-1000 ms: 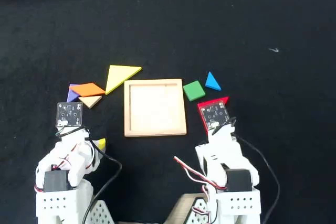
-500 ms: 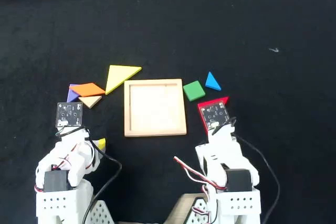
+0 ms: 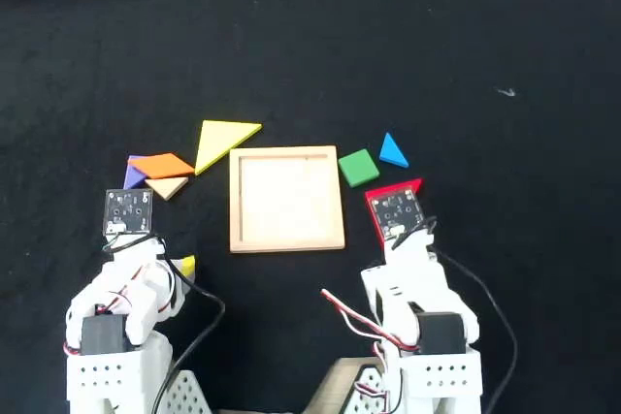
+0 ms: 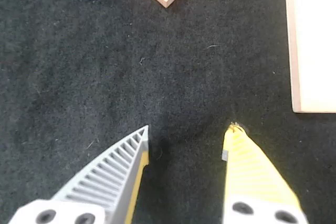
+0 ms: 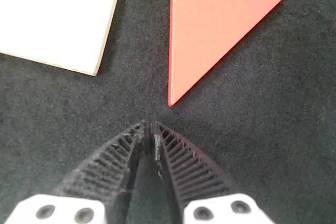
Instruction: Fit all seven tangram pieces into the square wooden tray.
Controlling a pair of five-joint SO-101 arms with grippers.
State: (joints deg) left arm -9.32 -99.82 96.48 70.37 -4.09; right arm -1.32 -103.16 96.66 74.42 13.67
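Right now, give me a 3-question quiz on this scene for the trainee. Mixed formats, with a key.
1. True or false: the tray holds no pieces.
2. Which piece lies just ahead of the right gripper? A green square, B red triangle, C yellow triangle.
3. Fill in: the left gripper is ____ (open or shut).

Key: 1 true; 2 B; 3 open.
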